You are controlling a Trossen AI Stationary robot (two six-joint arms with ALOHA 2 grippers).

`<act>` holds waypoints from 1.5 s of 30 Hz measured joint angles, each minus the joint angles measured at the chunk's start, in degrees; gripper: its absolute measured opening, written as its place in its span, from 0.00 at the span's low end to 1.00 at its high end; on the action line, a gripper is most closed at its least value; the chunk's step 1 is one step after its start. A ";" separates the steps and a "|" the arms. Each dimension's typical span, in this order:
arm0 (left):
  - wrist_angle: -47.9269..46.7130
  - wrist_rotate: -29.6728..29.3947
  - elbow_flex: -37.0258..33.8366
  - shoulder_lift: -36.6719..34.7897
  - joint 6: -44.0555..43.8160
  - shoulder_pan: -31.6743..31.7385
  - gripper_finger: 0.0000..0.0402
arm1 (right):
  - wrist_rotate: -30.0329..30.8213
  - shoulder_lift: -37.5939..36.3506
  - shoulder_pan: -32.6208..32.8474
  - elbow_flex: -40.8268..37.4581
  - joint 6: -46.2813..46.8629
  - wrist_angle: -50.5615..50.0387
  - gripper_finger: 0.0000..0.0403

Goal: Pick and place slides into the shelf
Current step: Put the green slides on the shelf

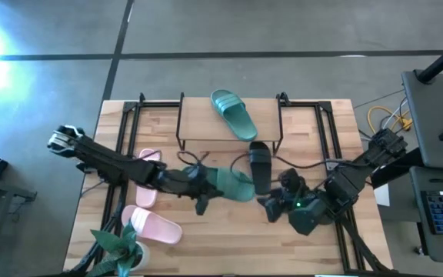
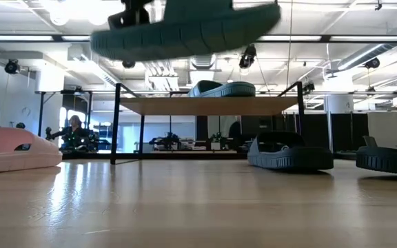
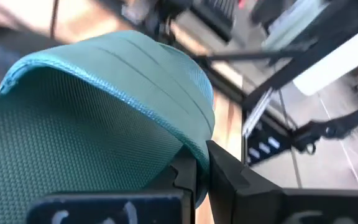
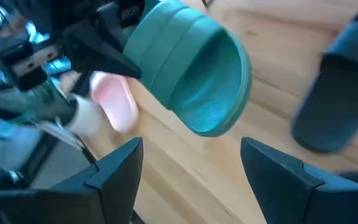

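Observation:
My left gripper (image 1: pixel 204 187) is shut on a teal-green slide (image 1: pixel 234 183) and holds it in the air in front of the shelf (image 1: pixel 206 127); the low view shows this slide high above the table (image 2: pixel 185 31). The other teal-green slide (image 1: pixel 234 114) lies sole down on the shelf's plank top. A black slide (image 1: pixel 259 165) lies on the table by the shelf's near right leg. A second black slide (image 2: pixel 388 158) lies farther right. My right gripper (image 4: pixel 191 168) is open and empty near the table's right side, just beyond the held slide's free end. My left gripper pinches the edge of the teal-green slide's wide strap between its two fingers. It comes roughly level from the table's left. The slide is lifted clear of the table, about level, with its free end (image 4: pixel 216 118) toward my right gripper.
Two pale pink slides lie on the table's left part, one (image 1: pixel 146 188) under my left arm and one (image 1: pixel 154 225) nearer the front. A potted plant (image 1: pixel 121 245) stands at the near left corner. Cables cross the table by the shelf's near side (image 1: pixel 306 161).

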 joint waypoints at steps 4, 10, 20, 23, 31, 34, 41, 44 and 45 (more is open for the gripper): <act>2.83 -3.30 -0.10 -2.63 3.58 -1.86 0.00 | 1.95 -0.02 -2.33 -0.63 -0.69 4.43 0.65; 4.53 -5.86 -0.12 -2.08 5.98 -2.21 0.00 | -1.35 -0.02 -7.07 -2.35 -7.19 14.58 0.65; 9.00 -6.03 0.13 -0.68 9.09 -2.26 0.00 | -6.48 3.08 -10.41 -2.61 -9.95 18.47 0.65; 8.77 -5.87 0.10 -0.66 9.11 -2.26 0.00 | -5.32 3.86 -10.71 -2.59 -10.20 19.57 0.65; 9.29 -5.56 -0.15 0.52 9.00 -2.26 0.00 | -5.02 4.13 -12.72 -2.59 -13.75 22.56 0.49; 9.20 -5.54 -0.15 0.82 9.00 -2.21 0.02 | -6.87 4.13 -13.69 -2.59 -15.22 22.53 0.36; 8.59 -5.73 -0.25 0.75 11.17 -2.19 0.08 | -8.31 4.10 -14.49 -2.59 -18.19 22.99 0.05; 7.54 -5.66 -0.25 0.01 10.54 -2.49 0.08 | -7.75 3.67 -14.59 -2.59 -18.41 22.50 0.04; 6.31 -5.73 -0.25 -0.54 10.45 -2.66 0.09 | -7.78 3.45 -14.66 -2.59 -18.67 22.23 0.03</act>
